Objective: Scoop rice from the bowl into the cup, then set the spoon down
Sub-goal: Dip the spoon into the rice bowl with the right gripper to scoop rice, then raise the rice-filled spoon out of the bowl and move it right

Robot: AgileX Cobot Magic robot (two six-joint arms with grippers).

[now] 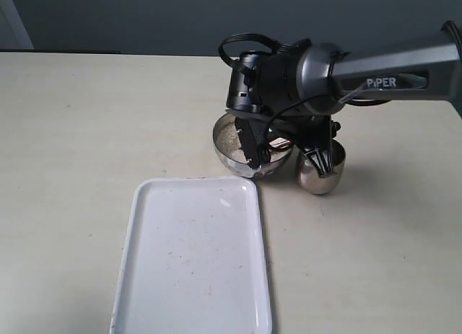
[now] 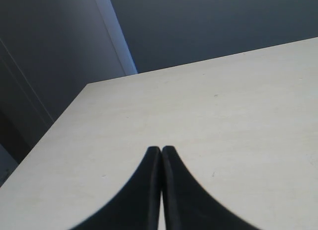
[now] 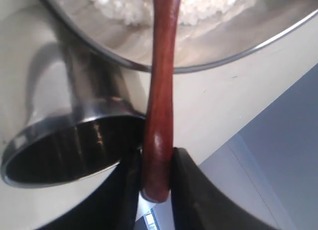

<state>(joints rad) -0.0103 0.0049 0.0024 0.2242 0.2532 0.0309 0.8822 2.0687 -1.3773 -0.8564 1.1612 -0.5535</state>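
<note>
In the right wrist view my right gripper [image 3: 156,168] is shut on the end of the dark reddish-brown spoon [image 3: 161,86]. Its slim handle runs over the rim of the steel bowl [image 3: 99,51] into the white rice [image 3: 117,6]; the spoon's own bowl is out of frame. The steel cup [image 3: 69,140] stands right beside the bowl, and its inside looks dark. From outside, the right gripper's fingers hang beside the bowl [image 1: 234,159], with rice [image 1: 229,135] showing inside and the cup [image 1: 323,169] to the right. My left gripper [image 2: 160,151] is shut on nothing above bare table.
A white rectangular tray [image 1: 195,255] lies in front of the bowl, close to it, near the table's front edge. The right arm [image 1: 390,71] reaches in from the right above the cup. The beige tabletop [image 1: 86,132] spreads to the left.
</note>
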